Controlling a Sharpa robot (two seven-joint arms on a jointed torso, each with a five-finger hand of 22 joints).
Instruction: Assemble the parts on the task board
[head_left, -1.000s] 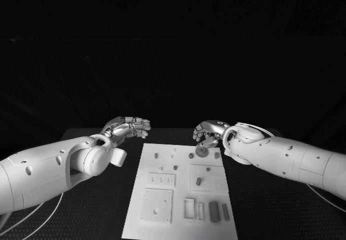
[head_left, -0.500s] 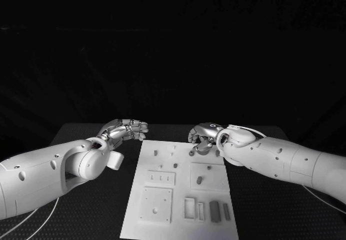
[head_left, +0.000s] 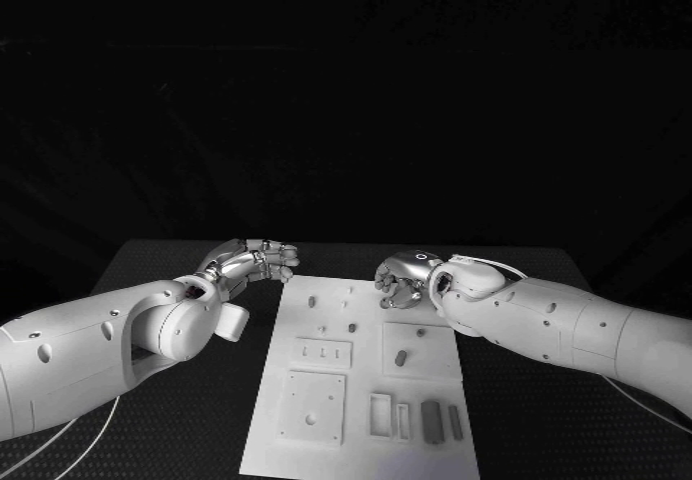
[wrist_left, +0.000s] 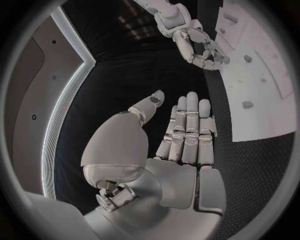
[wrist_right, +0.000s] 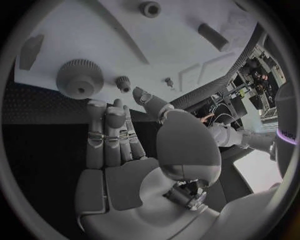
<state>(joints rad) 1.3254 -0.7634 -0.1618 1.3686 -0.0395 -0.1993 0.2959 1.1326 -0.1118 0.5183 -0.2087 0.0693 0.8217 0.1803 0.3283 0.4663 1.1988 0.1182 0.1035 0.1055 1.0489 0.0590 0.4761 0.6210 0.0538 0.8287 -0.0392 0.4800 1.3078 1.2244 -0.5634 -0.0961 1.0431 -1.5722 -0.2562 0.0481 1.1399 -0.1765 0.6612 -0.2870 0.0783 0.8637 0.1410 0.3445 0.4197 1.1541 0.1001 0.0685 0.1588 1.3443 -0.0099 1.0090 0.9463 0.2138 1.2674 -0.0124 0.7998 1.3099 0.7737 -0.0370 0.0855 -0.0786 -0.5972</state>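
The white task board (head_left: 361, 452) lies lengthways in the middle of the table. My right hand (head_left: 405, 277) is down at its far right corner, fingers stretched out and holding nothing. In the right wrist view a large toothed gear (wrist_right: 80, 77) and a small gear (wrist_right: 123, 82) lie on the board (wrist_right: 125, 40) just beyond the fingertips (wrist_right: 95, 107). My left hand (head_left: 254, 262) hangs off the board's far left corner over the black table. Its fingers (wrist_left: 186, 125) are straight and together, thumb apart, nothing in them.
Small pegs (head_left: 351, 328) stand in the board's far half. Two raised plates (head_left: 313, 408) and several bar-shaped parts (head_left: 433, 421) lie in the near half. A short cylinder (wrist_right: 213, 36) and a ring (wrist_right: 150, 8) lie farther along the board. Black mat surrounds the board.
My right hand has moved in at the board's far right corner and now hides the large gear in the head view. The left hand has barely moved.
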